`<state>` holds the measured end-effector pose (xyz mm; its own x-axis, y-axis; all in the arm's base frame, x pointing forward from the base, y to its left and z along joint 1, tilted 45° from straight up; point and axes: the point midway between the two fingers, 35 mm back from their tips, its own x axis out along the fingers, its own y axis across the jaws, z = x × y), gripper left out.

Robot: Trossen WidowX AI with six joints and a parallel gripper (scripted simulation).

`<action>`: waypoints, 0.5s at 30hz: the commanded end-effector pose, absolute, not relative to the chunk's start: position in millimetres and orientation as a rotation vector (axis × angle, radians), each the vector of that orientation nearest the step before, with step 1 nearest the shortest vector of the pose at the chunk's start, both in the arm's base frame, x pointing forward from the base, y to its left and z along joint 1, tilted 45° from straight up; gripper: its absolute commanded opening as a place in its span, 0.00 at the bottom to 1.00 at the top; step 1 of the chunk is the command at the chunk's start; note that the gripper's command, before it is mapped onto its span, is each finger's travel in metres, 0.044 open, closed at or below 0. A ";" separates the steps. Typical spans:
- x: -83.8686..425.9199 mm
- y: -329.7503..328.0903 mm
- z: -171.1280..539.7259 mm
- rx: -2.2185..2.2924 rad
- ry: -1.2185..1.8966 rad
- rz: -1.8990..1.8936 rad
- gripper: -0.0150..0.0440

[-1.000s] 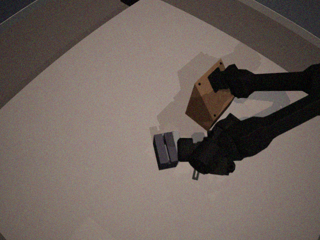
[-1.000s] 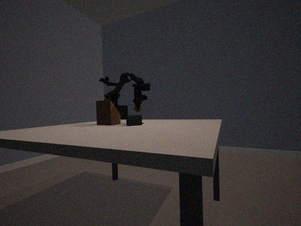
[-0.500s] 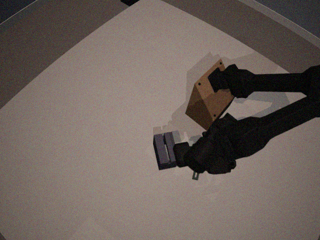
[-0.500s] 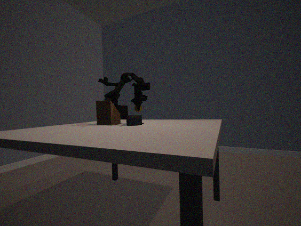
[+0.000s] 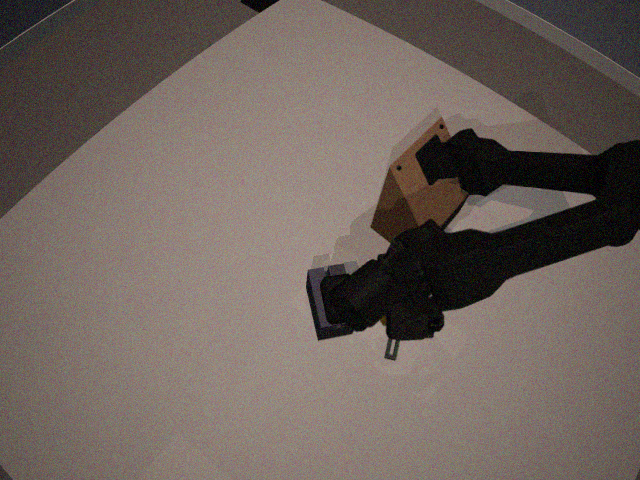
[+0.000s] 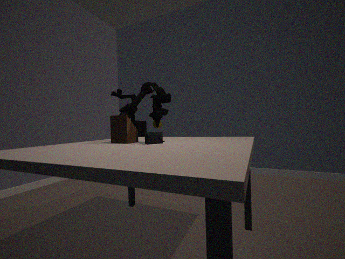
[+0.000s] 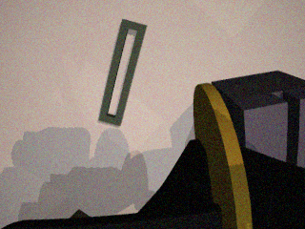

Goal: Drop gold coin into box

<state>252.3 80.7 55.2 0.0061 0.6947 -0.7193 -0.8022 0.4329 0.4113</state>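
A: Box (image 5: 319,304) is centre frame in the top view, half under the arm.

B: Gripper (image 7: 216,217) is clamped on the coin (image 7: 225,172), lower right of the wrist view. Rigid, thin, likely slick, so hold by the flat faces. Holder (image 7: 122,72) is bare, upper left.

Gripper (image 5: 385,321) between box (image 5: 316,304) and holder (image 5: 391,350)

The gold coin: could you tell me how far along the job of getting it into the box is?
Done: the coin is out of the green holder, which lies empty on the table. In hand: the gripper is shut on the coin, carrying it beside the grey box. Left: lining its edge up with the slot, partly in view here, and releasing it.
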 end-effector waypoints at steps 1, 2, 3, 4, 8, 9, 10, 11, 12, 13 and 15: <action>256.6 74.5 48.0 -0.134 1.035 1.178 0.25; 257.5 72.8 46.4 -0.135 1.035 1.179 0.25; 258.5 71.0 44.7 -0.136 1.034 1.179 0.25; 259.4 69.2 43.0 -0.136 1.033 1.180 0.25; 262.7 62.0 36.1 -0.138 1.030 1.182 0.25; 263.5 60.2 34.3 -0.138 1.029 1.183 0.25; 264.2 58.4 32.6 -0.139 1.028 1.183 0.25; 265.0 56.5 30.8 -0.139 1.027 1.184 0.25; 265.7 54.7 29.0 -0.139 1.026 1.185 0.25; 266.3 52.9 27.3 -0.140 1.024 1.185 0.25; 267.6 49.2 23.7 -0.140 1.022 1.187 0.25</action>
